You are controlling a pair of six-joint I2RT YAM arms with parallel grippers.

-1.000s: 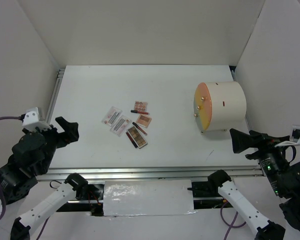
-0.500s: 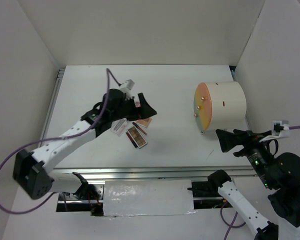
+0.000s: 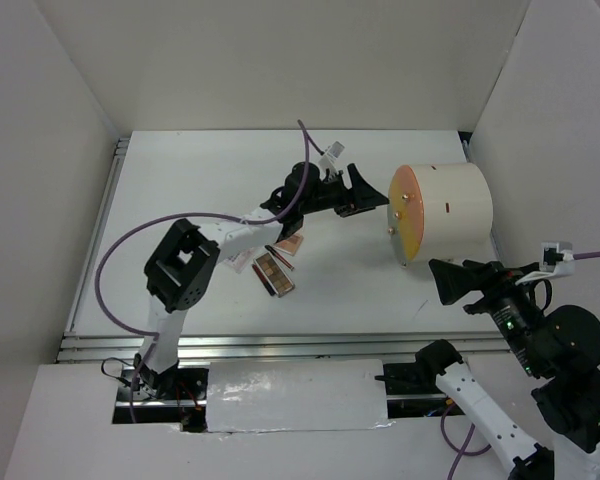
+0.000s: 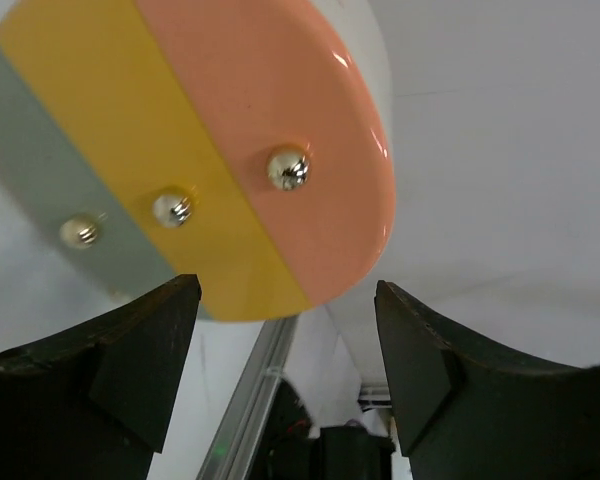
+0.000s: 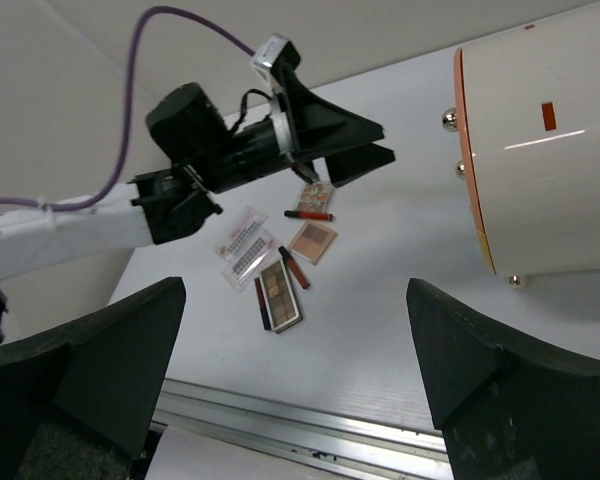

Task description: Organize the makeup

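loosely clustered makeup (image 5: 313, 240): brown-pink palettes (image 5: 280, 293), white pink-printed packets (image 5: 242, 243), thin dark sticks (image 5: 308, 214); left pincer (image 4: 287, 290) and right pincer (image 5: 295, 290) both apart

Makeup sits in one loose cluster, all flat, just off the centre of the table (image 3: 180, 200) toward 9 o'clock. Small tan palette (image 5: 312, 238) is in the middle. Pink-pan palette (image 5: 316, 195) at its 12 o'clock, with a red-and-dark stick (image 5: 308, 214) lying crosswise between them. Two white pink-printed packets (image 5: 248, 258) at 9 o'clock, side by side, tilted. Bigger brown-pan palette (image 3: 274, 272) at 7 o'clock, red stick (image 5: 296, 268) by its 1 o'clock corner, dark stick (image 5: 263, 303) along its left long edge
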